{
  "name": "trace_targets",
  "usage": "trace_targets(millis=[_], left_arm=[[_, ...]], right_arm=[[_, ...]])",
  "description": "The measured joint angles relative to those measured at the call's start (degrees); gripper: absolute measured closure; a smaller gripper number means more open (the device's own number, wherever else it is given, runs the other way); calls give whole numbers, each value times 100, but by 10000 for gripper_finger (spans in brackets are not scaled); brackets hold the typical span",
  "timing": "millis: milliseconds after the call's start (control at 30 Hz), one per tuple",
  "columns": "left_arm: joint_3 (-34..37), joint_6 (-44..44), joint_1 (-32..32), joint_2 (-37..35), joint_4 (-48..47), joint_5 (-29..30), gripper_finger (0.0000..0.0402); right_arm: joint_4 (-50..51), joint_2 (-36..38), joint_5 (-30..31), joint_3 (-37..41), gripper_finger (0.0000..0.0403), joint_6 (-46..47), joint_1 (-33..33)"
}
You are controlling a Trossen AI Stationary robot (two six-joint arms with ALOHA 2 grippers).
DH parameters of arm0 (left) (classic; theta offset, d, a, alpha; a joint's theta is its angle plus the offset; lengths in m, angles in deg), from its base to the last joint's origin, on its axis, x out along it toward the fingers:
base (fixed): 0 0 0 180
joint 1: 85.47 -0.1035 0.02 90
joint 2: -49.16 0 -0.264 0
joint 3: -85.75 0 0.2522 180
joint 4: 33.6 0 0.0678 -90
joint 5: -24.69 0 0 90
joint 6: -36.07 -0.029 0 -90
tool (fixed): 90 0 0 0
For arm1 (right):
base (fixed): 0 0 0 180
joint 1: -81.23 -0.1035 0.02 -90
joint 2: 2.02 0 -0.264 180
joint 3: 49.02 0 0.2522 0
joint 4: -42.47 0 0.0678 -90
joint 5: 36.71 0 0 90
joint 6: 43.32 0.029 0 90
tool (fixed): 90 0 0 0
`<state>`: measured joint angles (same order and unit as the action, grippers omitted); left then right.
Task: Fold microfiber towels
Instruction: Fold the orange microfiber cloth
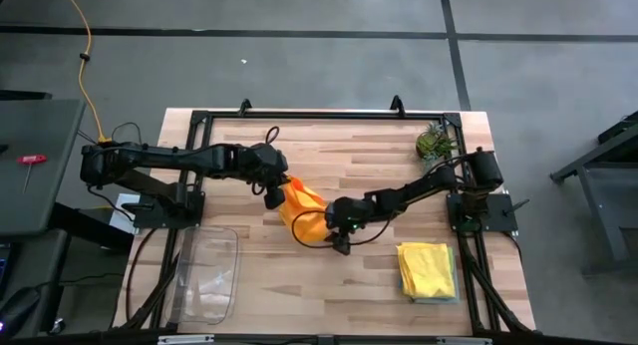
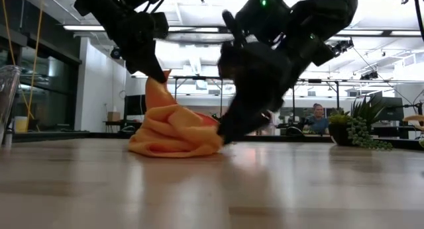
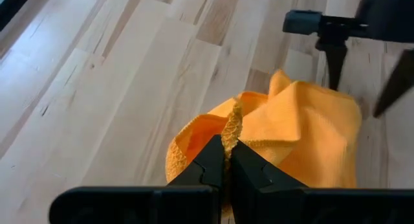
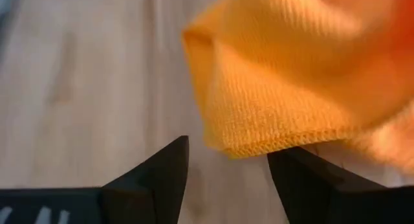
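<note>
Orange towel [image 1: 302,213]: bunched at table [image 1: 329,285] centre, one corner pinched and lifted by the shut left gripper [image 1: 274,197].
Right gripper [image 4: 226,162]: part open, a hemmed edge just ahead of its fingers, nothing gripped.
Risk: the edge could be missed or several layers caught, since the cloth is crumpled; a skewed fold is judged likely.
Folded stack [image 1: 429,270]: yellow on top, laid near the right edge.
Tray [image 1: 206,275]: clear; seemingly nothing is held.

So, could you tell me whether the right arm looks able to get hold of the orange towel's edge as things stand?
Probably yes. The right gripper is open with the hemmed edge of the orange towel just ahead of its fingers and nothing between them. The left gripper pinches another corner, away from that edge.
</note>
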<state>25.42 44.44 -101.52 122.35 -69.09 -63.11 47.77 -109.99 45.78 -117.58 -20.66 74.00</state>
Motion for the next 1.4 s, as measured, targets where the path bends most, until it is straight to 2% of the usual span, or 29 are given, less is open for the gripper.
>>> trace_targets(millis=[133,367,667,867,1000,1167,1300,1400], left_arm=[[0,-1,0,0,1,0,402],[0,1,-4,0,7,0,401],[0,66,-4,2,10,90,401],[0,66,-4,2,135,152,401],[0,108,-9,-15,294,197,401],[-125,191,-202,-333,144,200,401],[-550,-133,-613,-784,-21,269,401],[-908,-466,-978,-1061,-1,605,401]], right_arm=[[-482,14,-110,0,204,-9,-33],[-428,14,-117,0,216,-18,-31],[-421,-94,63,4,309,-58,-33],[-427,-88,-115,2,386,139,-31],[-499,-41,-120,2,397,395,-9],[193,570,-55,2,401,123,247],[1210,1521,271,2,402,-569,680],[1841,2285,561,2,402,-1011,1179]])
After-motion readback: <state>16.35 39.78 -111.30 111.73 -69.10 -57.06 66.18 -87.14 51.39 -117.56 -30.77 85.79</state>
